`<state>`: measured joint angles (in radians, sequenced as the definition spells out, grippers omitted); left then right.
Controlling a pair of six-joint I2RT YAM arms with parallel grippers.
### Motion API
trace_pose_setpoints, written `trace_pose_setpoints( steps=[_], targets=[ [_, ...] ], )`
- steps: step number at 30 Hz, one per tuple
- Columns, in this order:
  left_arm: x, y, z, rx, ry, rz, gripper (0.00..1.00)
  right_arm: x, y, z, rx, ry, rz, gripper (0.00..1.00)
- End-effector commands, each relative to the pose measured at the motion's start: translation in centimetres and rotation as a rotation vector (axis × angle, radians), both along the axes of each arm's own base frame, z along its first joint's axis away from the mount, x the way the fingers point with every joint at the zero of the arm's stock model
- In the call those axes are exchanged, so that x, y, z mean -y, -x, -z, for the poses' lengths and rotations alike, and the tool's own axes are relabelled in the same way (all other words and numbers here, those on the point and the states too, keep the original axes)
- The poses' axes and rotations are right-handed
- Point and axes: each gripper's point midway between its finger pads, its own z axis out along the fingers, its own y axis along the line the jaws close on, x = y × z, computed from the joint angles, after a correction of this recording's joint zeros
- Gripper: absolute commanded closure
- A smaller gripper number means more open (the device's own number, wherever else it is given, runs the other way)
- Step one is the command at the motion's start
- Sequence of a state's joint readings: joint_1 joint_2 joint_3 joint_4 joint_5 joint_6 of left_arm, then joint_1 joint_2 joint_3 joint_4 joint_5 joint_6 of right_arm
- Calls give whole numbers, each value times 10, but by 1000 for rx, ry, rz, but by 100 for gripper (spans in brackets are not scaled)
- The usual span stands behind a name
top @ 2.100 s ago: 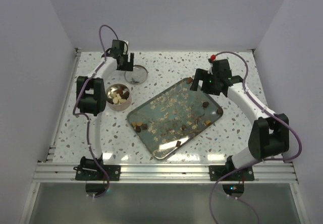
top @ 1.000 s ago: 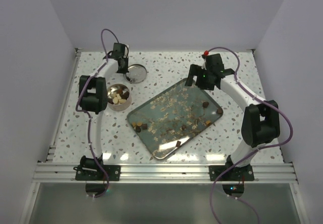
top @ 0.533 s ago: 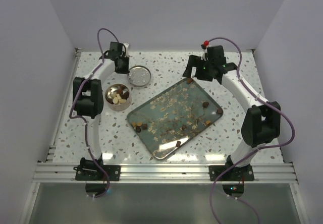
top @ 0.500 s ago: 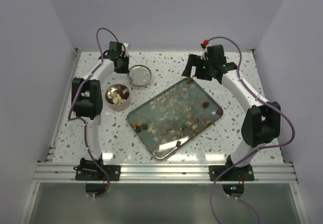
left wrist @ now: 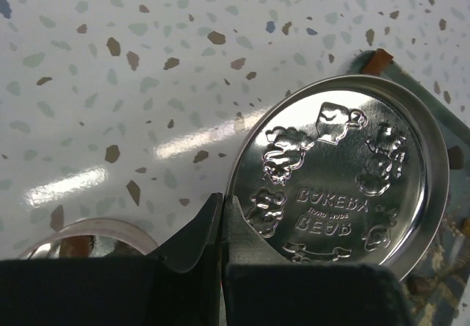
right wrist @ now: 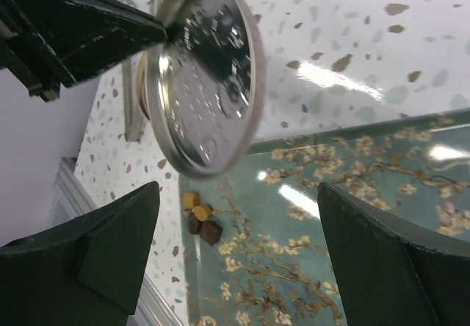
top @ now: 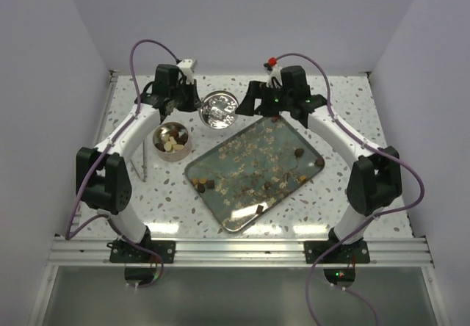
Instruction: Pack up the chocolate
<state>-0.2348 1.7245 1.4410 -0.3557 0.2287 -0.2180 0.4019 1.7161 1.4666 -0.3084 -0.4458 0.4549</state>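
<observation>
Pinching the rim of a round metal lid [left wrist: 345, 172] between tightly pressed fingers, the left hand [left wrist: 222, 216] is holding it tilted up at the far side of the tabletop [top: 345, 91], just off the far corner of the floral tray [top: 220, 219]. Embossed bears and lettering are shining on the lid's face. The right hand [right wrist: 237, 187] is hanging right beside the lid with its fingers spread wide and nothing between them, facing the lid from over the tray's far edge. The chocolate [top: 203, 185] is sitting in two places. Several cream and brown pieces are lying in the open round tin [top: 189, 148] just left of the tray, and the others are lying scattered on the tray itself. There is a small cluster by the tray's left corner, a single piece near its near edge, and a couple more toward its right corner. Thin metal tweezers [top: 139, 166] are lying on the tabletop left of the tin, well apart from both hands.
</observation>
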Motion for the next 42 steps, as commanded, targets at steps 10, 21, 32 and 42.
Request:
trace_pose_setpoints(
  steps=[10,21,32,42],
  targets=[
    [29,39,-42,61,132,43,100,-19,15,-5,37,-91,-32,10],
    [50,58,-41,59,169,83,100,-34,22,-16,100,-159,-110,36],
    [54,56,-39,42,193,76,100,-47,27,-19,116,-176,-225,86],
    [64,71,-55,-61,263,156,50,-34,29,-24,202,-54,-251,100]
  ],
)
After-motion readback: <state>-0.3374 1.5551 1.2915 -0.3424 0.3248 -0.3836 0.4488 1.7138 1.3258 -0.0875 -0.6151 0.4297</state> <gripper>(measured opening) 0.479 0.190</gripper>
